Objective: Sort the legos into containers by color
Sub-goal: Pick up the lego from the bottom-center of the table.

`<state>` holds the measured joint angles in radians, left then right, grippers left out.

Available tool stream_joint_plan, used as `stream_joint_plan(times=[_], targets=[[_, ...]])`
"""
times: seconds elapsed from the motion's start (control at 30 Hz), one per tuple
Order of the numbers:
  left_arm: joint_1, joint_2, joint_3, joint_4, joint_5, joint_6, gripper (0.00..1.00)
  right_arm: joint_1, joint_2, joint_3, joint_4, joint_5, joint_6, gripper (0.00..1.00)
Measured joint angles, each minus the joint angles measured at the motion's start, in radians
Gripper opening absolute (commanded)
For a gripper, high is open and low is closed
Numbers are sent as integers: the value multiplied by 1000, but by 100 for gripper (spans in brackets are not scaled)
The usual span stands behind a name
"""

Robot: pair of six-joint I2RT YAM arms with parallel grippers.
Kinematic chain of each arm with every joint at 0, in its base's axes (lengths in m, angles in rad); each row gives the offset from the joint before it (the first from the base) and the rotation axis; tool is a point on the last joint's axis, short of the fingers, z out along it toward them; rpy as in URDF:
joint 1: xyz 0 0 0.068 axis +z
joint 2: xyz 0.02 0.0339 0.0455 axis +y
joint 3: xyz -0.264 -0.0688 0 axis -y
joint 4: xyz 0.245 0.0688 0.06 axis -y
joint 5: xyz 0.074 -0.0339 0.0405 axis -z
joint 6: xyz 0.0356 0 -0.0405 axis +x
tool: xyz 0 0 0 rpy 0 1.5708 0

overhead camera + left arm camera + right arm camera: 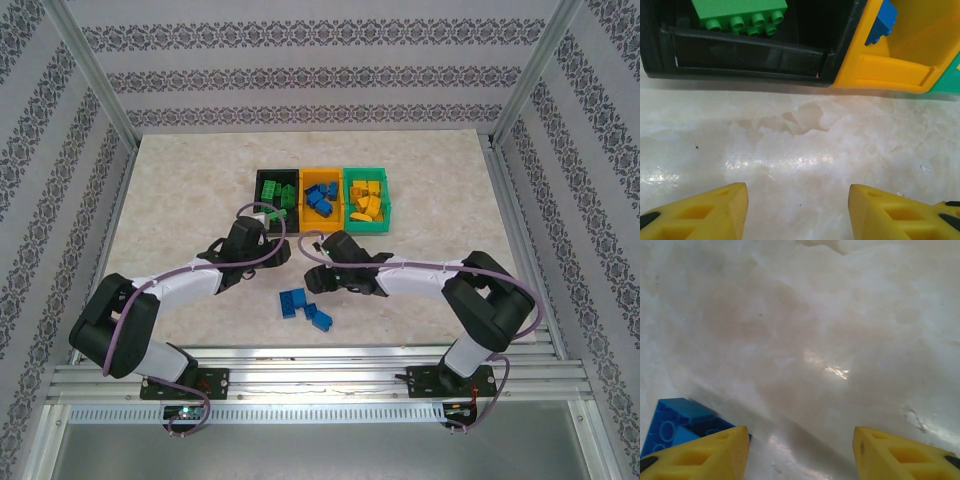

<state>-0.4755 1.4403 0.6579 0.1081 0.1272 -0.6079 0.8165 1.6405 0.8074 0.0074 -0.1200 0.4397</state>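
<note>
Blue studded legos [293, 302] lie loose near three part-filled containers [322, 171].

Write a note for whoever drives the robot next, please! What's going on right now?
Left gripper: open, empty, over bare table before the black bin.
Right gripper: open, empty, near the loose blue legos.
Done: green legos in the black bin, blue legos in the orange bin, yellow legos in the green bin.
To do: the loose blue legos go in the orange bin.
</note>
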Motion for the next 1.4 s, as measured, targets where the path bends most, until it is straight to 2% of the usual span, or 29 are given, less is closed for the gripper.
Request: stream_joint_plan(times=[0.43,0.9,1.1,1.4], targets=[[3,-53,-123,59,19,-77,55,89,-14,-5,-16,3,7,58],[5,-38,-140,93,29,-109,55,144,-102,-52,-85,-8,31,59],[5,19,-130,114,49,-110,55,168,-75,-32,-138,-26,29,59],[5,23,-130,144,55,-116,55,196,12,58,-245,-26,25,59]])
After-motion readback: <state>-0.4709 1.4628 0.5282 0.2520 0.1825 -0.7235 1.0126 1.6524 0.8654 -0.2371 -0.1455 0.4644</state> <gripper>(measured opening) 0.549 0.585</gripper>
